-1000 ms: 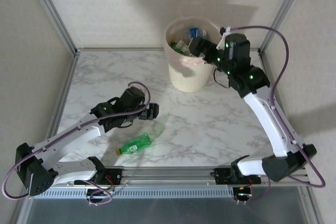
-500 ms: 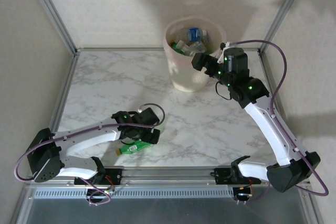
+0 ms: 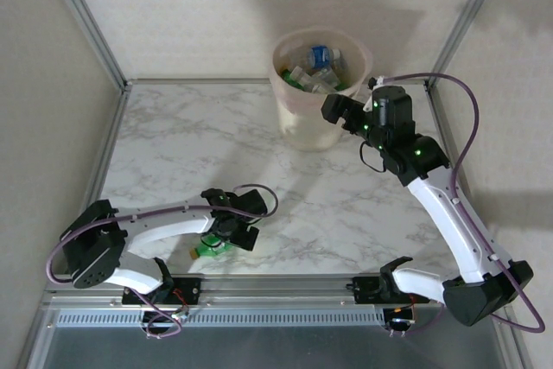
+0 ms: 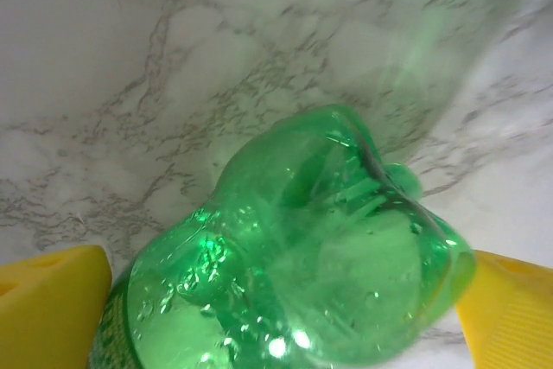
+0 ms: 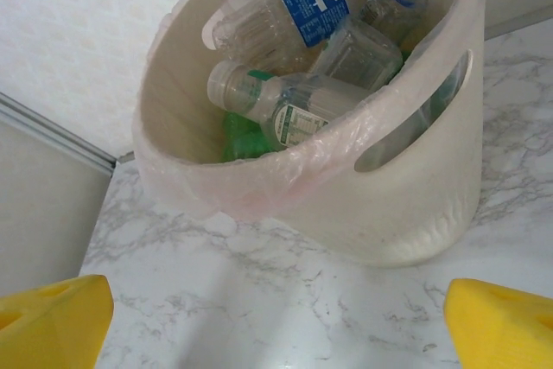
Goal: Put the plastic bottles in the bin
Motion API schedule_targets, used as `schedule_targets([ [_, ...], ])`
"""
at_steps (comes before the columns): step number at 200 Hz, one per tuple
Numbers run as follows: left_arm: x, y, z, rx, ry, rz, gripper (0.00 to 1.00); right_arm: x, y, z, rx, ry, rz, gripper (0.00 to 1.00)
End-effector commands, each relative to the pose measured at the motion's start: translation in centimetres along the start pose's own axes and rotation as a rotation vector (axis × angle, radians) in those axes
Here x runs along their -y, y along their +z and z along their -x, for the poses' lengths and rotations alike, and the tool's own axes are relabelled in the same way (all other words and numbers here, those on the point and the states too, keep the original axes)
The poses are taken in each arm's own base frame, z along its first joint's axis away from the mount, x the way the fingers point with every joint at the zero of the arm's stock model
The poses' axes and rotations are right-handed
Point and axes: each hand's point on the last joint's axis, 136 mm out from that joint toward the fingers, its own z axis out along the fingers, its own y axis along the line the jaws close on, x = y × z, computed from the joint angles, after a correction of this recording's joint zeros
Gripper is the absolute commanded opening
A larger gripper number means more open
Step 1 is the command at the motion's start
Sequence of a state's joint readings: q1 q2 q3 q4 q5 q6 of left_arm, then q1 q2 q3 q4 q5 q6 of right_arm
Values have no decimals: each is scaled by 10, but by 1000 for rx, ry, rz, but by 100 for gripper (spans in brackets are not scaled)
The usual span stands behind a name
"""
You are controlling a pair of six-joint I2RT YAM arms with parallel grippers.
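- Bench (image 3: 173,136): white marble-pattern top with grey veining. A metal rail (image 3: 285,283) runs along the near edge.
- Bin (image 3: 302,127): stands upright on the bench at the far edge, right of centre. A bag liner is folded over its rim.
- Green bottle (image 3: 209,248): lies on its side on the bench, near the rail and left of centre, well apart from the bin. It casts a green tint on the marble beside it.

- Top external: high above the near edge, looking down across the table (image 3: 173,136).
- Left wrist: pressed close over a green bottle (image 4: 302,257).
- Right wrist: facing the bin (image 5: 415,213), shared overhead.
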State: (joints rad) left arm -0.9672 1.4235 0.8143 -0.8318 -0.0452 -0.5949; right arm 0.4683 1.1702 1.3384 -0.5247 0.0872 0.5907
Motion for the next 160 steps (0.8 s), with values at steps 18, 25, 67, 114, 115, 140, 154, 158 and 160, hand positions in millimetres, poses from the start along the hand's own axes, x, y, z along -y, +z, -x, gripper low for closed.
schedule_targets([
  [18,-9,23,-17,-66,13,56,96,8,-5,0,10,3,-43,99],
  [25,-8,26,-18,-71,11,58,93,8,-4,-1,7,5,-43,99],
  [67,2,25,-4,-34,-18,33,81,7,-2,-2,0,12,-36,98],
  [114,7,29,2,-28,-32,36,63,4,-2,0,3,9,-30,97],
  [115,7,29,2,-27,-32,35,63,5,-2,0,2,9,-30,97],
  [140,10,21,15,6,-32,39,60,4,-3,1,6,10,-28,97],
  [154,13,14,25,30,-31,39,58,4,-4,2,11,11,-28,97],
  [158,14,12,28,36,-31,37,58,4,-5,2,13,12,-28,97],
  [160,14,10,29,38,-32,37,58,4,-5,2,13,11,-28,97],
])
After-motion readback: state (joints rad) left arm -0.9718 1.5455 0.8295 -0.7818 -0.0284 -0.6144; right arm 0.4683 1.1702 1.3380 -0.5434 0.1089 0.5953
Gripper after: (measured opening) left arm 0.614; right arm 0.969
